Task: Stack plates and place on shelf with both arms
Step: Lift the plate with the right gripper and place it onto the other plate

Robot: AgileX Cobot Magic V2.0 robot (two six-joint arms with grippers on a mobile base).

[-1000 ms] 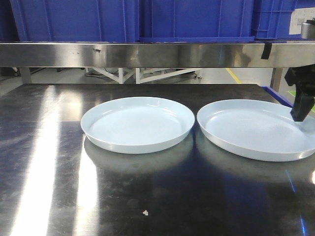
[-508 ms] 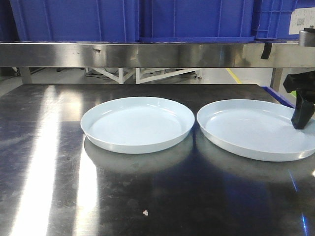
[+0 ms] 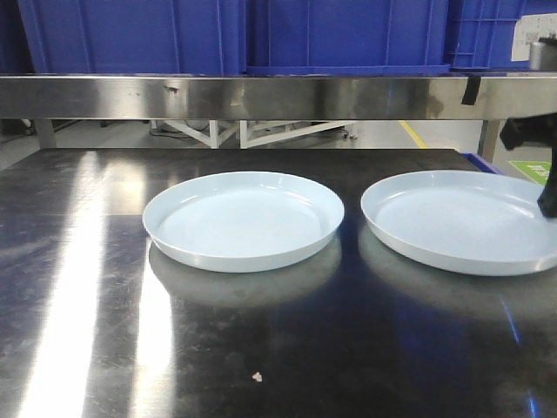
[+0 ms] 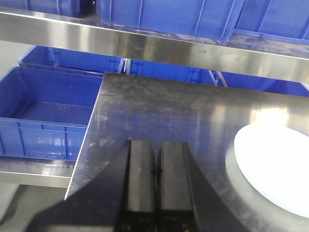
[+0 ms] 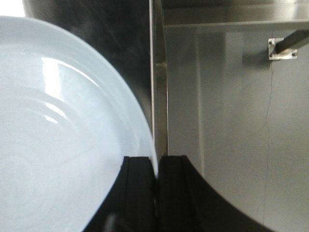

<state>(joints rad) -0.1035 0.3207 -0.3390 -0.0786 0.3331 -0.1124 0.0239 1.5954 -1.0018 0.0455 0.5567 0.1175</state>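
Two pale blue-white plates sit side by side, apart, on the steel counter [image 3: 261, 348]. The centre plate [image 3: 244, 220] lies flat in the middle of the front view, and the right-side plate [image 3: 457, 222] lies toward the right edge of the frame. The right tool [image 5: 157, 166] is closed narrow on the right-side plate's rim, one dark finger [image 5: 140, 193] inside the rim and the other outside it. In the front view this tool appears only as a dark shape at the far right edge. Whether that plate is clear of the counter there cannot be told. The left tool [image 4: 157, 162] is pressed together with nothing between its fingers. It hangs above the bare steel near the counter's left corner, and a plate's edge shows at the lower right of that view, well apart from it. The shelf [image 3: 261, 96] runs across the top of the front view with blue crates [image 3: 348, 35] on it. More blue crates stand low at the left of the left wrist view.
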